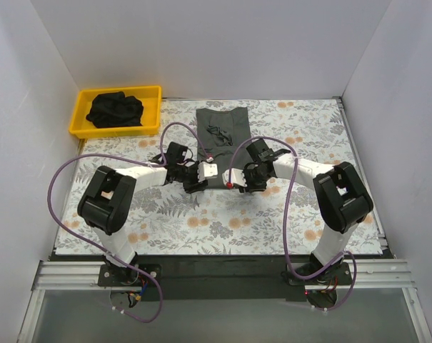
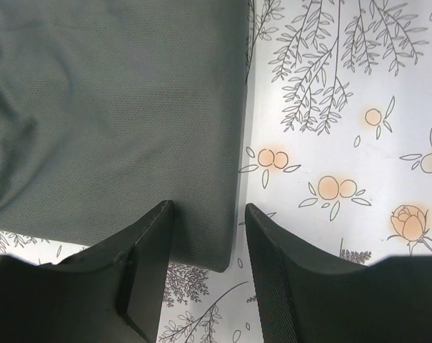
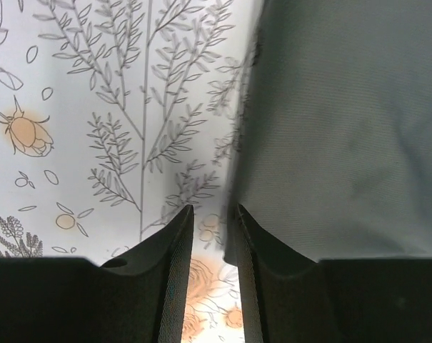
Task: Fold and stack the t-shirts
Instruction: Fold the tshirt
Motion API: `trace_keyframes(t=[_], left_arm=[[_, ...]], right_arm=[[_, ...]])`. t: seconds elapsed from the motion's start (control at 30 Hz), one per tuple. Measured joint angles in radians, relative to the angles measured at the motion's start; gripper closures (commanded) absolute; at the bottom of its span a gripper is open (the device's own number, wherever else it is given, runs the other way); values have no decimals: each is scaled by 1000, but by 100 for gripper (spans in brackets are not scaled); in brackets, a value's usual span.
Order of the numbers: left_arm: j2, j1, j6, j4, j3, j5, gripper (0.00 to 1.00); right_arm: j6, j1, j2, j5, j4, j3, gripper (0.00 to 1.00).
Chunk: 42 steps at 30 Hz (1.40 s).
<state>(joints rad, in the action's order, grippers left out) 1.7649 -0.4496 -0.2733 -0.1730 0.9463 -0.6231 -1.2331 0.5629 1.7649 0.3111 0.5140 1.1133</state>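
**Shirt Corner Status**

Found shirt (image 1: 223, 127) flat on table (image 1: 201, 225), centre-far. Noted left gripper (image 2: 205, 209) spread, straddling a near corner. Noted right gripper (image 3: 214, 210) narrowly parted beside the opposite near edge, pinching nothing. Saw second shirt (image 1: 114, 111) bundled in tray (image 1: 120, 89), far left.

You have one t-shirt (image 1: 221, 128) spread flat on one table (image 1: 201, 221). One dark heap (image 1: 114, 110) of cloth fills one yellow tray (image 1: 78, 123); you cannot count the shirts in that heap. Two arms work here, the left arm (image 1: 108, 196) and the right arm (image 1: 340, 193). That gives you two grippers, the left gripper (image 1: 196, 186) and the right gripper (image 1: 238, 186), each with two fingers. Two purple cables run along the arms, one per arm.
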Motion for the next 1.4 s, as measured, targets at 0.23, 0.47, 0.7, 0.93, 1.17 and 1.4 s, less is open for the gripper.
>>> trace_keyframes(t=[0.23, 0.47, 0.7, 0.93, 1.17, 1.4], left_arm=[[14, 0, -29, 17, -6, 7, 82], [25, 1, -61, 16, 5, 7, 100], [23, 6, -42, -87, 103, -11, 100], [-53, 17, -54, -188, 176, -43, 100], [-169, -6, -96, -395, 177, -104, 100], [-393, -41, -90, -640, 134, -184, 100]], right_arm=[[-4, 0, 10, -25, -64, -26, 91], [20, -1, 19, -48, -100, -25, 99], [52, -32, 13, -47, -25, 60, 99], [68, -43, -121, -41, 37, 101, 99], [112, -11, -244, -13, 144, 77, 99], [205, 108, -447, 54, 308, 12, 99]])
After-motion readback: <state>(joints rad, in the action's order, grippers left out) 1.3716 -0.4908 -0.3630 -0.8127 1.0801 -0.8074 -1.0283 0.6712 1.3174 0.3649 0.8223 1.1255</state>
